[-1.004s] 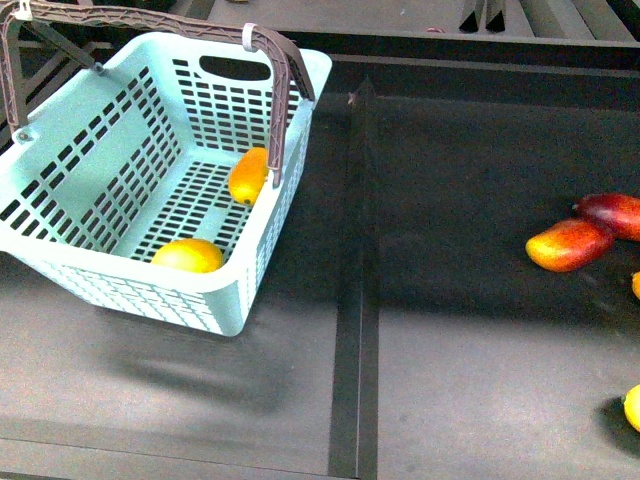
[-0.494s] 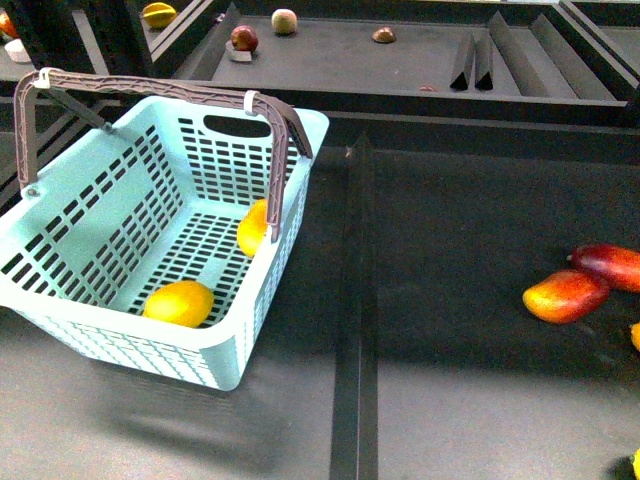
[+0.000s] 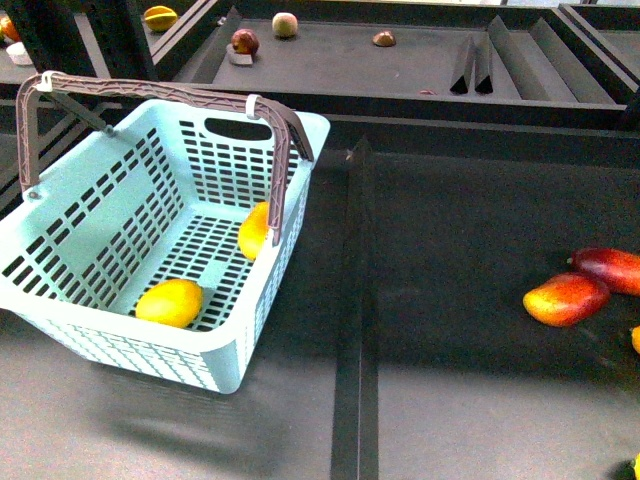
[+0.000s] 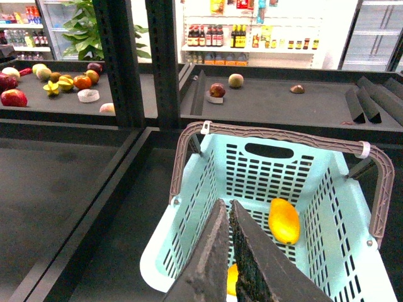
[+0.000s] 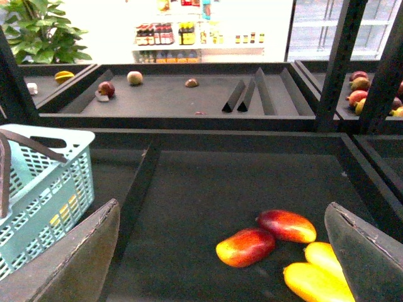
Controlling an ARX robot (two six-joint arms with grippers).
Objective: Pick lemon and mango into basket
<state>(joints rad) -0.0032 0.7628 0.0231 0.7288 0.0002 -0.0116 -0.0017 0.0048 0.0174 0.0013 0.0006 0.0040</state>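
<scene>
The aqua basket [image 3: 130,350] with a brown handle [image 3: 170,92] stands at the left. Inside lie the yellow lemon [image 3: 170,302] near its front and an orange-yellow mango [image 3: 254,230] by the right wall. Two red-and-yellow mangoes [image 3: 566,298] lie at the right. Neither arm shows in the front view. My left gripper [image 4: 228,204] is shut and empty above the basket [image 4: 157,264]; its fingers partly hide the lemon [image 4: 232,280], and the mango [image 4: 284,220] lies beyond. My right gripper [image 5: 223,206] is open and empty above the red-and-yellow mangoes [image 5: 245,246].
A raised divider [image 3: 352,300] runs down the table between basket and mangoes. Yellow fruits [image 5: 318,280] lie beside the mangoes near my right finger. A back shelf holds scattered fruit [image 3: 245,40] and black wedge dividers [image 3: 478,60]. Black posts [image 4: 119,63] stand behind the basket.
The front view has tilted up, so the back shelf now shows and the basket sits lower in frame. The lemon has rolled a little left inside the basket.
</scene>
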